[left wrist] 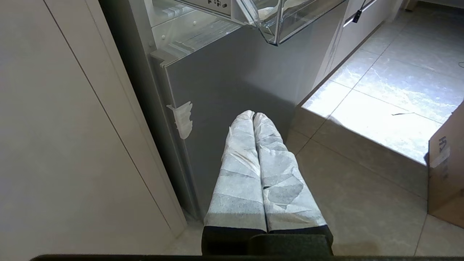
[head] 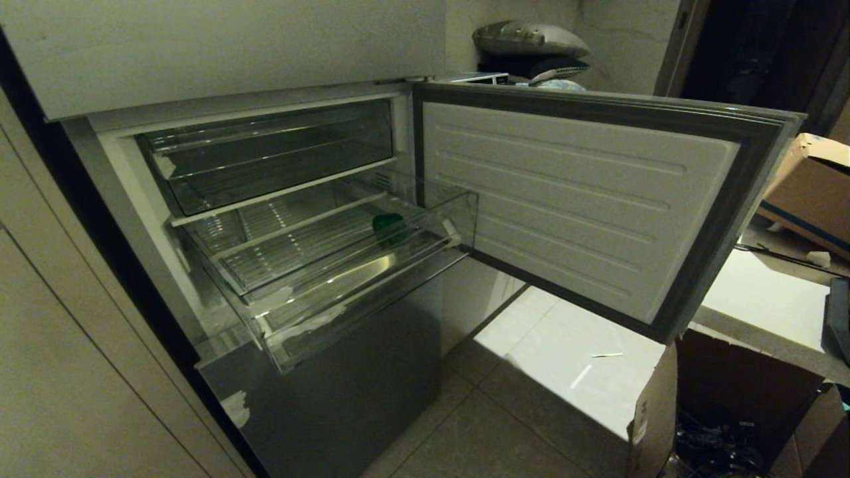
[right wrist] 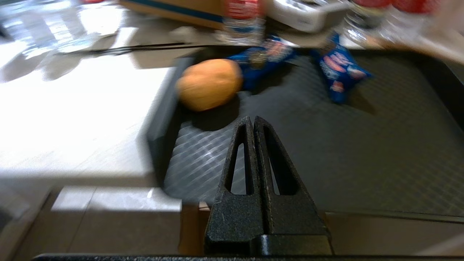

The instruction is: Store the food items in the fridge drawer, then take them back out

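Hovering over a black tray on the bench, the right gripper has jaws together, holding nothing. One round orange-brown food item and two blue snack packets lie in the tray; print unreadable. Left gripper, tape-wrapped, jaws together, empty, hangs low before the grey fridge front. Fridge drawer is pulled out, one green item inside.

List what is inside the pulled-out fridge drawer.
The fridge drawer holds one small green item on its ribbed floor, toward the back right. Glare on the clear plastic front obscures the near floor; nothing else is discernible inside.
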### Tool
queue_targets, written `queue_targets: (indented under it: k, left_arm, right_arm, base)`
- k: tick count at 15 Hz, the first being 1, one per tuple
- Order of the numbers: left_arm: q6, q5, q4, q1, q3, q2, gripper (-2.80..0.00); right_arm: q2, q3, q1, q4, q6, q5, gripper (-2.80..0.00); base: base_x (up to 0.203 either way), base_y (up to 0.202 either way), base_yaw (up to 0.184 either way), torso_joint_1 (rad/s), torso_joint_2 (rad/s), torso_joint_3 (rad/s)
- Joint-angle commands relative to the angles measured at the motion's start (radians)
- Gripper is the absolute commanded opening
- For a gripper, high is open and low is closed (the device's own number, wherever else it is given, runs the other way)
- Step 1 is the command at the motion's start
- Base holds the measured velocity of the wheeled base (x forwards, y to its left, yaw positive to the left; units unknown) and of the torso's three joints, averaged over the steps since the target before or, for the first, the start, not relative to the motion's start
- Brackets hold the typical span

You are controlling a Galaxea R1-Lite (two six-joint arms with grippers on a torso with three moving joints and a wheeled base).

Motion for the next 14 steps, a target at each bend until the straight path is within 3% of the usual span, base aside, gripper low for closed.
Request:
queue_targets:
  k: [1, 2, 6, 14]
  left_arm:
    - [0.000, 0.000, 0.001, 0.000, 0.000, 0.000, -2.80]
    - [0.000, 0.000, 0.001, 0.001, 0.000, 0.000, -2.80]
    - [0.000, 0.000, 0.001, 0.000, 0.000, 0.000, -2.80]
    - [0.000, 0.000, 0.001, 0.000, 0.000, 0.000, -2.80]
  right_arm:
    - [0.170, -0.075, -0.029, -0.005, 0.019, 0.005, -2.53]
    - [0.215, -0.107, -0.031, -0.006, 0.024, 0.009, 0.00]
    - [0.355, -0.214, -0.030, -0.044, 0.029, 0.124, 0.00]
    - [0.593, -0.452, 0.077, -0.102, 0.020, 0.116, 0.00]
  base:
    - [0.000, 0.000, 0.000, 0.000, 0.00, 0.000]
    - [0.000, 0.000, 0.000, 0.000, 0.00, 0.000]
    - [0.000, 0.000, 0.000, 0.000, 0.00, 0.000]
    - [0.000, 0.000, 0.000, 0.000, 0.00, 0.000]
